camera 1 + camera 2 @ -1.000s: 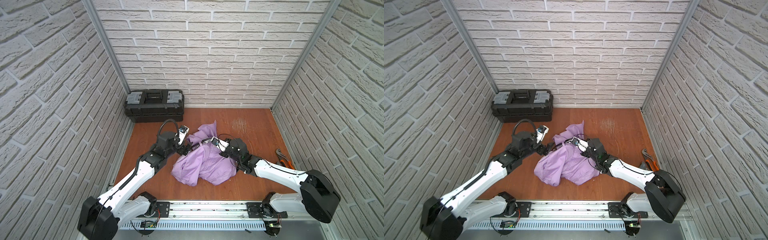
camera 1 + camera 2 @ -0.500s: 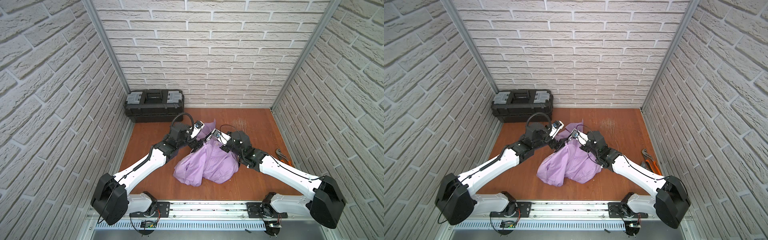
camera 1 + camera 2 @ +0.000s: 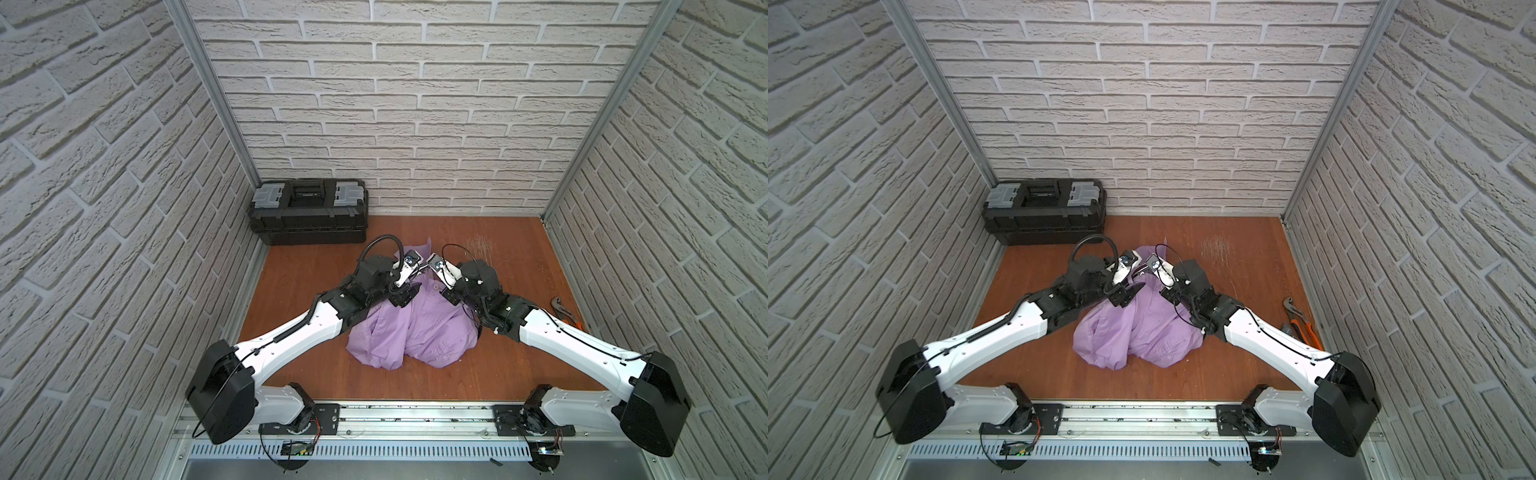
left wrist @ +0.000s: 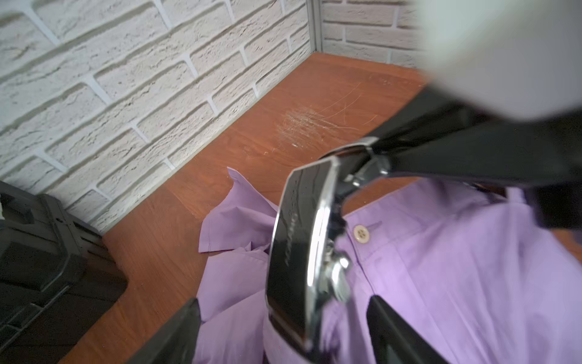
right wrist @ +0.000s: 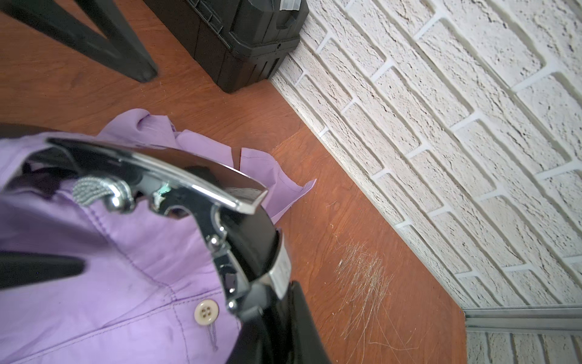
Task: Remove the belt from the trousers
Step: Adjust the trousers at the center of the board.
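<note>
The lilac trousers lie crumpled mid-floor, with their waist end lifted between my two wrists. The belt is a black strap with a shiny silver buckle, raised above the waistband button. My right gripper is shut on the strap just behind the buckle. My left gripper is open, its fingers standing either side of the buckle without touching it. The rest of the belt is hidden in the cloth.
A black toolbox stands at the back left against the brick wall. Orange-handled pliers lie by the right wall. Brick walls close in three sides, and a scratched patch of floor lies behind the trousers.
The right arm lifted the buckle and waistband. The left gripper swung right until its jaws straddle the buckle, narrowing slightly.
</note>
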`<state>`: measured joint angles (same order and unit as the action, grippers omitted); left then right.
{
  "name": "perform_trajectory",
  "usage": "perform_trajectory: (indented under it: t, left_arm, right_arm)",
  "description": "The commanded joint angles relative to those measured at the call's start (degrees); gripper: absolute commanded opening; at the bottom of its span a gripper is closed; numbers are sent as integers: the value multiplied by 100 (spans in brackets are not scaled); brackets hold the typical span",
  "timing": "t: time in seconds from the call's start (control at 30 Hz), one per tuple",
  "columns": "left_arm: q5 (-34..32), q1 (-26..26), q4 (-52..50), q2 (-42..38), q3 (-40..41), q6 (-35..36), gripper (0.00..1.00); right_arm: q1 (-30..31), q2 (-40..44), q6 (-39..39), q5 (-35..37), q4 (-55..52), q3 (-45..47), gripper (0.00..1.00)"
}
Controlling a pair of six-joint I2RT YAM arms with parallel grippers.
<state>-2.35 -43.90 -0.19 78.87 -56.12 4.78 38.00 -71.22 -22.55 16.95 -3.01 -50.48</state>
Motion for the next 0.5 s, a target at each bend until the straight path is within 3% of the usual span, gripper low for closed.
perform_trajectory:
  t: [0.0, 0.13, 0.2, 0.37, 0.47]
  left_arm:
    - [-602, 44, 285, 257, -261, -214, 75]
    - [-599, 386, 452, -44, 246, -730, 52]
    - [-524, 540, 468, -365, 642, -941, 45]
    - [-451, 744, 449, -1241, 1738, -1302, 45]
    - [-375, 742, 460, -1633, 2228, -1552, 50]
  right_arm:
    - [33, 162, 394, 100, 529, -155, 3]
    - [17, 236, 786, 600, 498, -111, 3]
    - [-22, 283, 1037, 785, 363, -120, 3]
    - [-211, 414, 1875, 992, 260, -53, 3]
    - [-209, 403, 2044, 831, 409, 2, 2]
